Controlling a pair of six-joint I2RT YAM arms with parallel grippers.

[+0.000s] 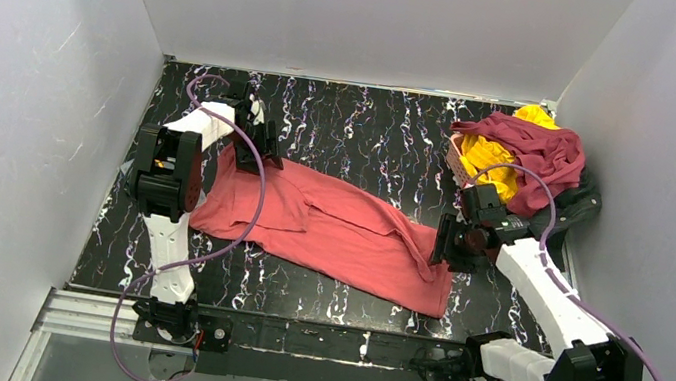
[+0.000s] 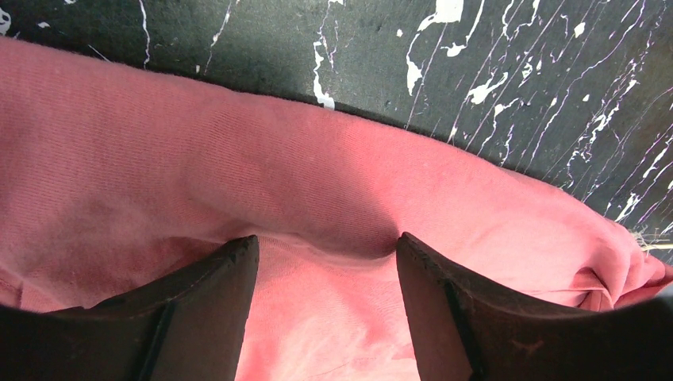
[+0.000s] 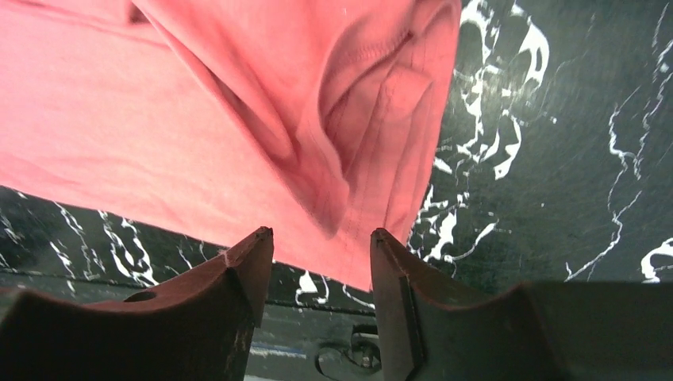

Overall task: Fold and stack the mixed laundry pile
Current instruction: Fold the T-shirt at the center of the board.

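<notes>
The salmon-red garment (image 1: 328, 230) lies spread flat across the middle of the table. My left gripper (image 1: 255, 143) is open at its far left edge; in the left wrist view (image 2: 327, 242) its jaws stand wide apart, low over the salmon cloth (image 2: 278, 175), holding nothing. My right gripper (image 1: 442, 247) is open at the garment's right end; in the right wrist view (image 3: 321, 234) its jaws hover above the salmon cloth (image 3: 159, 119) without closing on it. The dark maroon garment (image 1: 532, 149), yellow garment (image 1: 486, 157) and charcoal-black garment (image 1: 579, 206) are heaped at the back right.
A small pink lattice basket (image 1: 459, 168) sits under the heap at the back right. The table (image 1: 374, 125) is black with white marbling. White walls close in the left, back and right sides. A metal rail (image 1: 311, 340) runs along the near edge.
</notes>
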